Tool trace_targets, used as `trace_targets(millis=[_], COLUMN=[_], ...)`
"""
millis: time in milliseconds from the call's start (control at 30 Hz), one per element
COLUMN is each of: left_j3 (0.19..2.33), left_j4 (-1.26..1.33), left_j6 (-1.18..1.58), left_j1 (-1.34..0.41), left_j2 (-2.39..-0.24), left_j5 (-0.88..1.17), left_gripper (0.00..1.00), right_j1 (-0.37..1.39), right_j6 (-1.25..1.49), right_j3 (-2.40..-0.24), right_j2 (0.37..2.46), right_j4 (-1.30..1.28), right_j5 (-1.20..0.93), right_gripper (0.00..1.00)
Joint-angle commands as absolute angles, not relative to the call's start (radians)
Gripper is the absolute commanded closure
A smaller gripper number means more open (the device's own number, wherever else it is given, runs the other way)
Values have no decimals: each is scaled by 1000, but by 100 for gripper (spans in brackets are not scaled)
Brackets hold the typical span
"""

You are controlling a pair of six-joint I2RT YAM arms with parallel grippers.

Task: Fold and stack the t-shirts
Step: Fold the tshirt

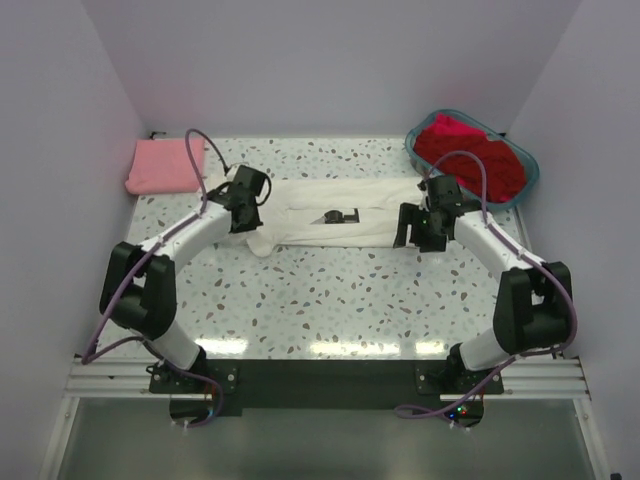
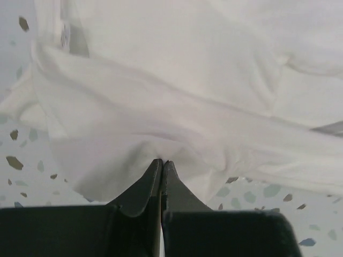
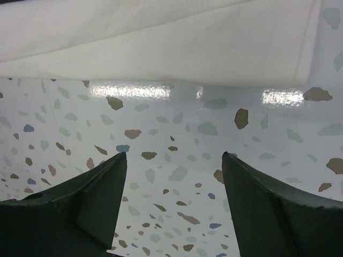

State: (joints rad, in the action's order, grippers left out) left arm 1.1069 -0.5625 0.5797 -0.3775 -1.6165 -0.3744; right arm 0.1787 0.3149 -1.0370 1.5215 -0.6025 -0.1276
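Observation:
A large white t-shirt (image 1: 340, 215) with a black print lies stretched across the middle of the table, partly folded lengthwise. My left gripper (image 1: 248, 218) is at its left end. In the left wrist view the left gripper (image 2: 162, 160) is shut, and the white cloth (image 2: 177, 80) puckers into its tips. My right gripper (image 1: 420, 238) hovers open at the shirt's right end. From the right wrist, the right gripper (image 3: 174, 155) has only bare table between its fingers, and the shirt's hem (image 3: 161, 37) lies just beyond them. A folded pink t-shirt (image 1: 165, 165) rests at the back left.
A teal basket (image 1: 531, 170) at the back right holds red t-shirts (image 1: 470, 155). White walls close in the table on the left, back and right. The speckled tabletop (image 1: 330, 300) lies between the shirt and the arm bases.

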Motion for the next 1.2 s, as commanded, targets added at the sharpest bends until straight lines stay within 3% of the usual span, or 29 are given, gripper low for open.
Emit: trace_targets(millis=[0,400,733,833,867,967,1067,1167], left_j3=[1251,1690,1735,1733,1730,1704,1616,1497], left_j4=[-551,-425,-371,-385,-391,-423,-413,-416], left_j6=[510,416,477,489,492,520,554,600], left_j1=[-364,-261,-221,-221,-221,-221,-221,-207], left_j2=[-1661,-2012,-2121,-2132,-2131,-2083,-1973,-1847], left_j5=[-451,-482,-459,-434,-431,-429,-428,-434], left_gripper=[100,100,100,81,64,36,25,22], right_j1=[183,201,222,227,227,227,232,259], right_j6=[298,318,311,301,296,298,311,321], right_j3=[-1034,-1178,-1308,-1327,-1328,-1325,-1321,-1330], right_j2=[1471,1580,1721,1753,1758,1772,1790,1815], right_j4=[-612,-542,-512,-512,-511,-502,-470,-453], right_j5=[-152,-224,-222,-195,-186,-138,-149,-150], right_gripper=[25,23,24,26,27,33,42,51])
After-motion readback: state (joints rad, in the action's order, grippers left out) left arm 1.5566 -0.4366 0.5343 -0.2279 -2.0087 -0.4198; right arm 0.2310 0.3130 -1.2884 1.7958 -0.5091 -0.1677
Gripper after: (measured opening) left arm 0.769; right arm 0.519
